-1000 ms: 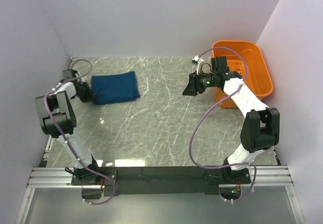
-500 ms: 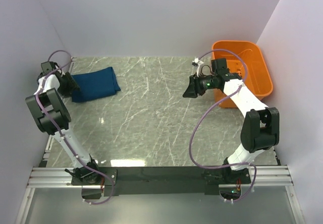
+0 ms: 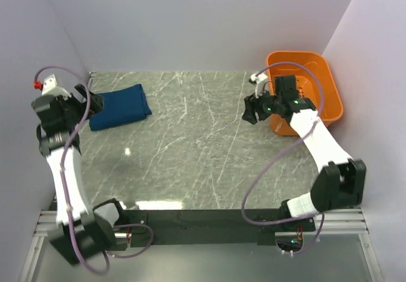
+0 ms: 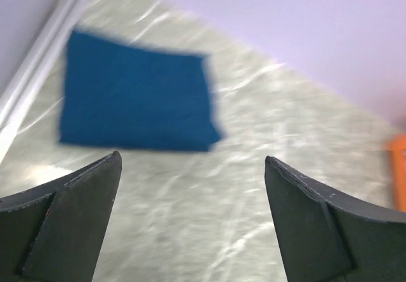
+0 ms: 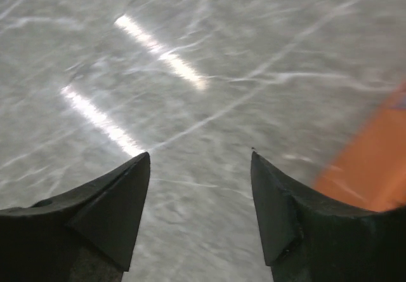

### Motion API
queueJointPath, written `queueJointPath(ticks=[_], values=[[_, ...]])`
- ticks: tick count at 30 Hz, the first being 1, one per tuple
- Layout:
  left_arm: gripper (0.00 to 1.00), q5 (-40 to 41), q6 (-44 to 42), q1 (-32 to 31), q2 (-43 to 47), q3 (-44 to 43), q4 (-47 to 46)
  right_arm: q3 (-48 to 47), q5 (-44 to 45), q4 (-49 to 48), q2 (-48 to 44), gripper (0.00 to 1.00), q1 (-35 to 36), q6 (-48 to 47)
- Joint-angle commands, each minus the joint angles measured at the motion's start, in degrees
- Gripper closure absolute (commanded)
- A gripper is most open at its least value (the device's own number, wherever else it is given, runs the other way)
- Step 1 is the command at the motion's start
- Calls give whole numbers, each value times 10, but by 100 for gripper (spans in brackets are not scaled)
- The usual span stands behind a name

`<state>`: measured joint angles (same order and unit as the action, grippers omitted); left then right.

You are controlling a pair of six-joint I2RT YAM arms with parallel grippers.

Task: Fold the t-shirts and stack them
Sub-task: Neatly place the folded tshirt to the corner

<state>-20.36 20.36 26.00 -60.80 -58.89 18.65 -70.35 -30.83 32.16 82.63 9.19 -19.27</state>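
Note:
One folded dark navy t-shirt lies flat at the far left of the marble table; in the left wrist view the t-shirt is a blurred blue rectangle ahead of the fingers. My left gripper is lifted just left of it, apart from the cloth. In its own view the left gripper is wide open with nothing between its fingers. My right gripper hangs over the table beside the orange basket, open and empty; the right gripper shows only bare marble between its fingers.
The orange plastic basket stands at the back right against the wall; its side is close to my right fingers, and its edge shows far off. White walls close in the table on three sides.
My left gripper opened, let go of the t-shirt after dragging it to the far left, and lifted back. My right gripper opened wider and shifted right toward the basket.

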Motion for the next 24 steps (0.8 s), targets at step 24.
queueJointPath(ticks=[24], values=[[1, -50, 17, -102, 162, 103, 55, 67, 382, -83, -244, 0, -131, 222]])
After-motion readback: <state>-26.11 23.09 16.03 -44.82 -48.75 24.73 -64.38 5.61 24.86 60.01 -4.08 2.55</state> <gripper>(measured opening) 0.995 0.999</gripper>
